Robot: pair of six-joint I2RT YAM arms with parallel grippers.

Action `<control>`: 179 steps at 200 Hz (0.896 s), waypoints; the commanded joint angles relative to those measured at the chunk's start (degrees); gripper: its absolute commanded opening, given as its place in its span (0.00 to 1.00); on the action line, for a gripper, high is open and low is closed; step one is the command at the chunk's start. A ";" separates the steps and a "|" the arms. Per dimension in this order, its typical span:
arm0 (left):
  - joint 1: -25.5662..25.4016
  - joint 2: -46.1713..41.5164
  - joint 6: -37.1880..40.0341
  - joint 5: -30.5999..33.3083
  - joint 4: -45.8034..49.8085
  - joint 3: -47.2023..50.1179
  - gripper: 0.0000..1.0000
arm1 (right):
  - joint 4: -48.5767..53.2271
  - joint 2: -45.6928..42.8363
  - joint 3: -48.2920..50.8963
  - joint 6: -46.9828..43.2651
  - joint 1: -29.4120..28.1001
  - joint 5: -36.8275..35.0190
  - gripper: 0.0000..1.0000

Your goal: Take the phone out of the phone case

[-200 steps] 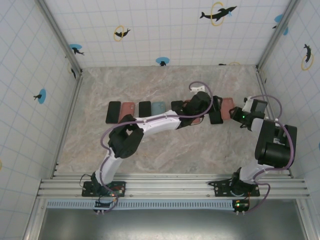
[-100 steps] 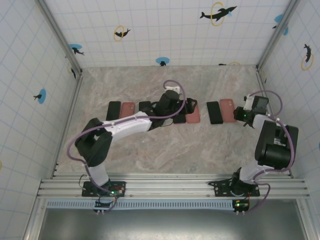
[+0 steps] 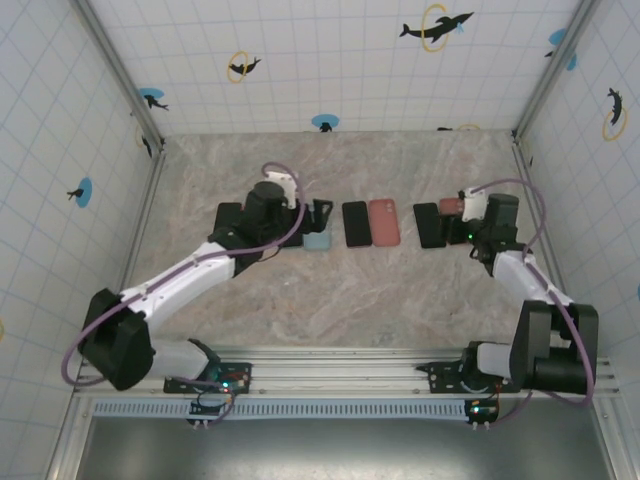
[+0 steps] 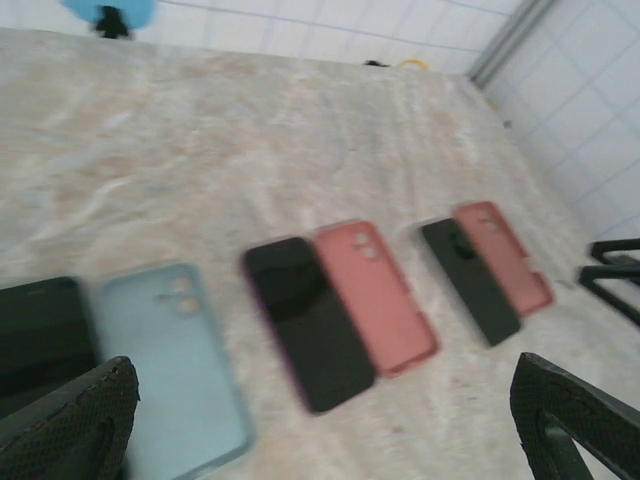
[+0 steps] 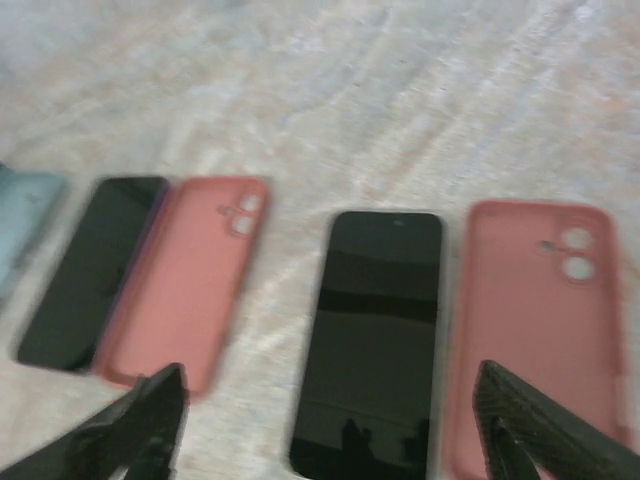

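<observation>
Logging left gripper (image 3: 316, 214) swung from mid-row to blue case (image 4: 170, 370), right gripper (image 3: 455, 218) edged in; both gape empty. I judge phones (image 5: 370, 340) out.

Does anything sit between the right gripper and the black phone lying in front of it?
Nothing visible does. The open right gripper faces the flat black phone directly across the bare marble-patterned table. The salmon-pink soft case lies beside the phone, off the approach line.
</observation>
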State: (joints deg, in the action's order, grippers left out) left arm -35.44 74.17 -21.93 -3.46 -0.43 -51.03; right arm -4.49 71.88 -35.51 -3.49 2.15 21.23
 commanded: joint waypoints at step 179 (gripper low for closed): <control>34.74 -1.49 15.61 3.38 -54.04 48.39 0.98 | -54.24 -2.64 37.94 8.13 -1.54 -22.66 0.99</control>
State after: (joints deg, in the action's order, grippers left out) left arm -1.06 69.58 -7.51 -0.82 -42.11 -3.27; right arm -47.33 66.30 -0.40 5.39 2.02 0.05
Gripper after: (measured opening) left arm 0.978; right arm 0.991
